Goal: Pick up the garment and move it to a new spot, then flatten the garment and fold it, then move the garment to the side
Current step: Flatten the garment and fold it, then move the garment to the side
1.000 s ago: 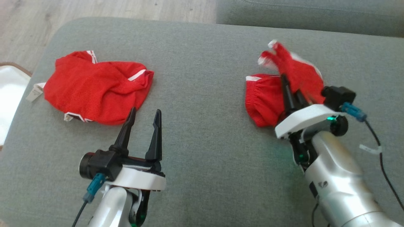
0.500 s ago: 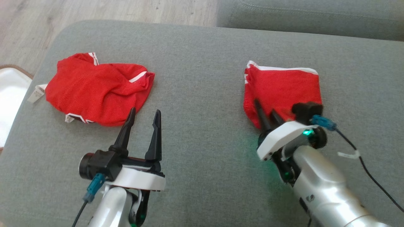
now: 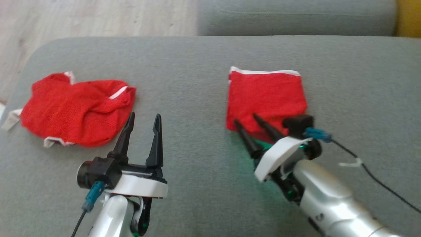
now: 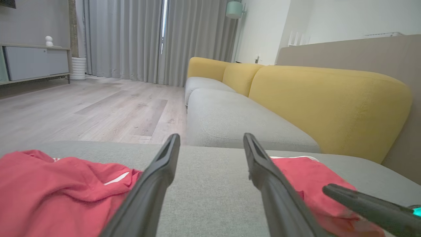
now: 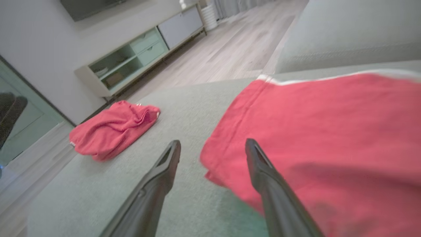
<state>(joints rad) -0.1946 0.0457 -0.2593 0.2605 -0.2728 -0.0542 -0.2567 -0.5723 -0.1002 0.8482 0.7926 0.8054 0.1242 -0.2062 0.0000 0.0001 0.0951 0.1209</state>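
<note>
Step in hand: I judge the fold finished and the last step, moving the piece aside, not yet begun.
Folded garment [image 3: 264,95]: a neat red rectangle with its white-trimmed edge at 12 o'clock, lying flat on the grey cushion [image 3: 197,65] at about 2 o'clock from the middle of my head view.
Right hand [image 3: 245,118]: released, fingers spread and gripping nothing. It sits at the garment's 7 o'clock corner. In the right wrist view one finger lies over the red cloth and the other over bare cushion.
Left hand [image 3: 144,114]: also open and empty, pointing to 12 o'clock, parked just beside the 4 o'clock edge of the crumpled red garment [image 3: 75,112].
Crumpled red garment: bunched at 9 o'clock, well apart from the folded one.
Next move: I'd close the right hand over the near corner, catching every layer at once, then carry or slide the stack sideways. A shallow pinch would probably take only the top layer and peel the fold open.
Change from a second ago: then the right hand was clenched on a lifted flap, swinging it over. Half a second ago the cloth was already laid flat. Now the fingers have parted and let go.
Camera: the whole picture has shifted, so my head view moved, not the garments. The left hand has kept its pose.
</note>
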